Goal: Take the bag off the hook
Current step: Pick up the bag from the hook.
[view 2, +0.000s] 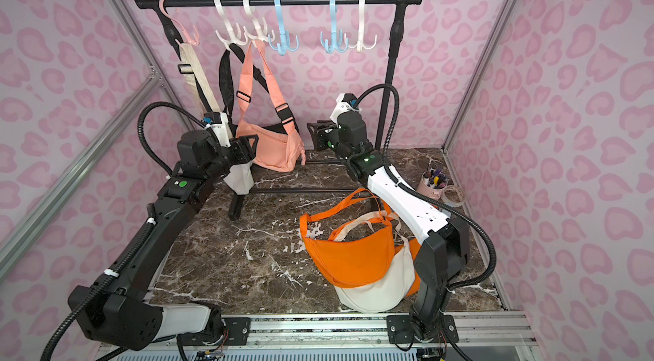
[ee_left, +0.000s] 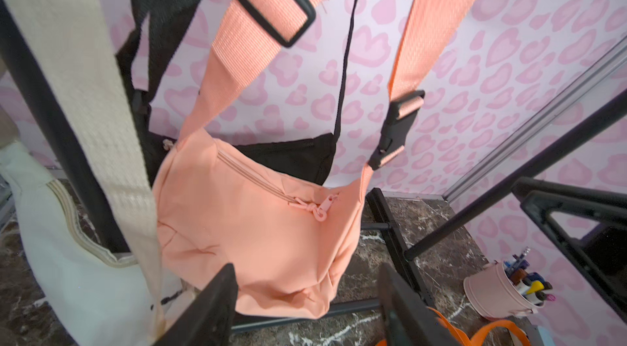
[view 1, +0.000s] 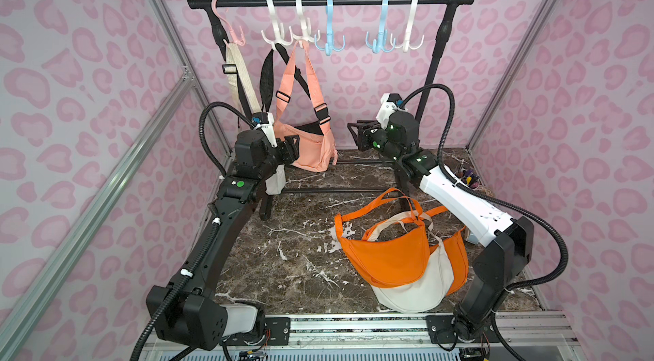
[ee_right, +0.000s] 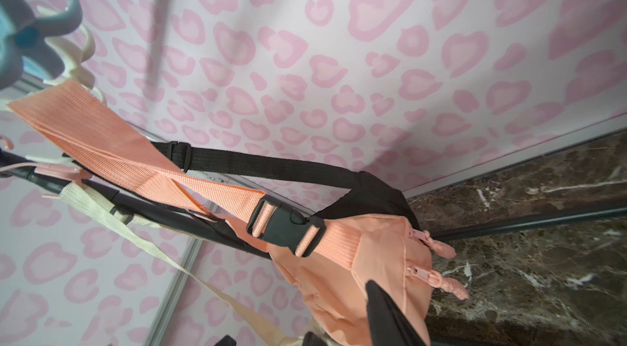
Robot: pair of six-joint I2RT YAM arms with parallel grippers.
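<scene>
Left gripper [ee_left: 307,268]: jaws spread, grasping nothing, set just before the lower end of the peach bag [view 1: 313,150]. Bag: plain peach fabric, matching zip pulls, wide peach strap with black buckles. The strap is looped over the white hook [view 1: 300,32], third from the left end of the rail [view 1: 354,0]. The body hangs near the rear edge of the marble table [view 1: 283,253]. Right gripper [view 1: 355,134]: jaws apart, empty, just beside the bag.

The dark marble tabletop [view 1: 283,270] bears an orange fabric bag [view 1: 385,256] overlapping a cream fabric bag [view 1: 414,292], front right. A pink pen cup [view 2: 433,187] stands at the right edge.
</scene>
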